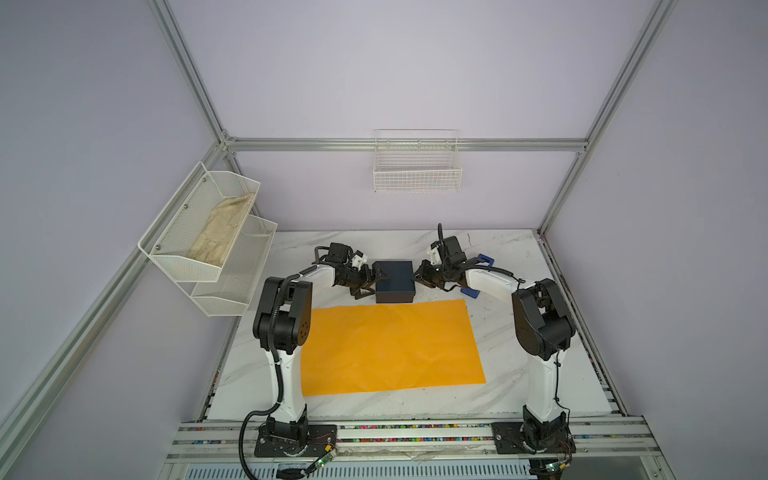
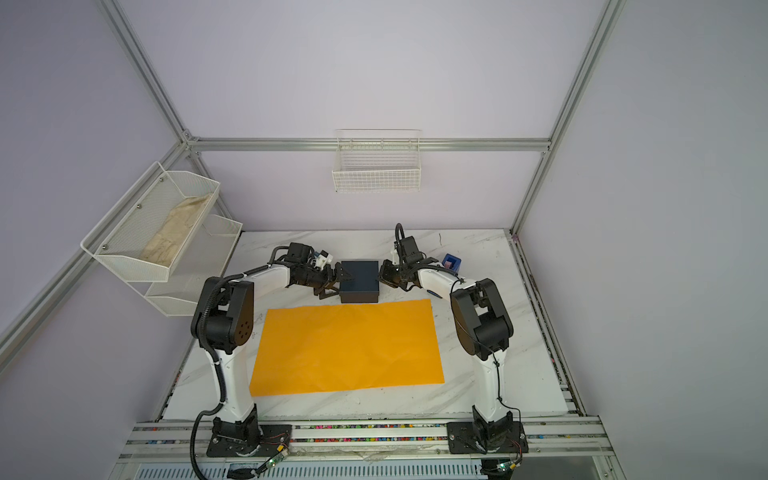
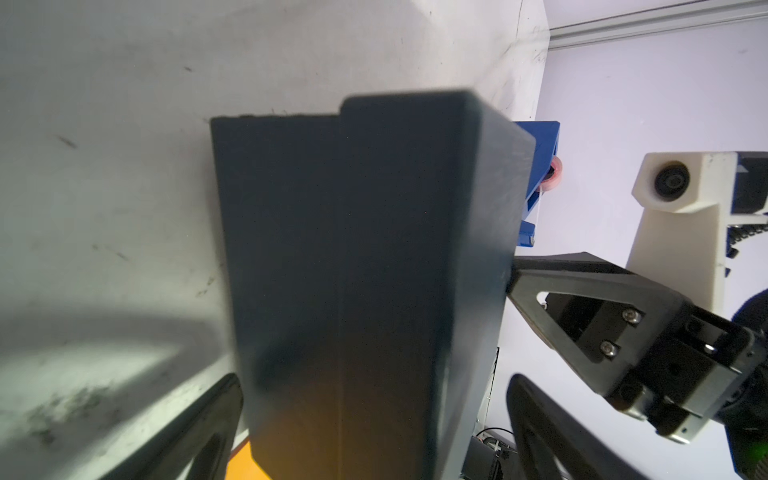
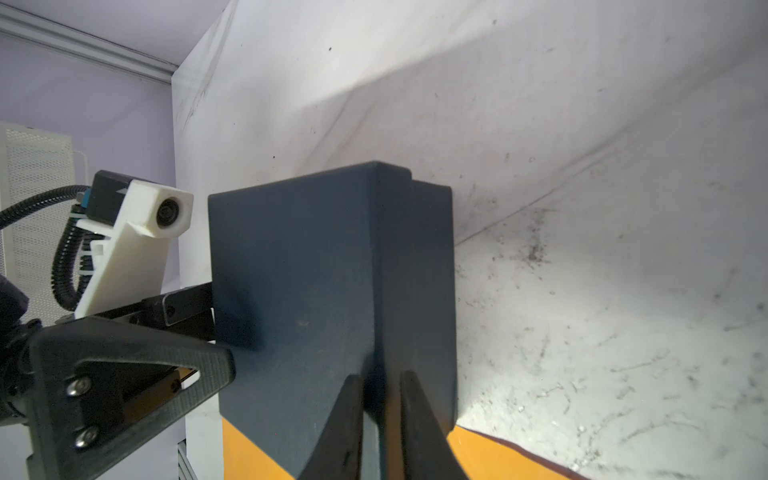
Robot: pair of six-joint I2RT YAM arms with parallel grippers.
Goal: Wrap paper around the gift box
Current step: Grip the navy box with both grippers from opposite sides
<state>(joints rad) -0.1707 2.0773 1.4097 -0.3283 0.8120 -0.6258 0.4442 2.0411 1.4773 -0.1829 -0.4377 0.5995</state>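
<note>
Gift box (image 1: 394,279) sits flat, lid up, edges parallel to paper (image 1: 390,347).

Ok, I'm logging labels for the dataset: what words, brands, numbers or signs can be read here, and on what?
None can be read. The gift box, the paper and the blue tape dispenser show plain surfaces; the small circuit boards in the foreground are too small to tell.
</note>
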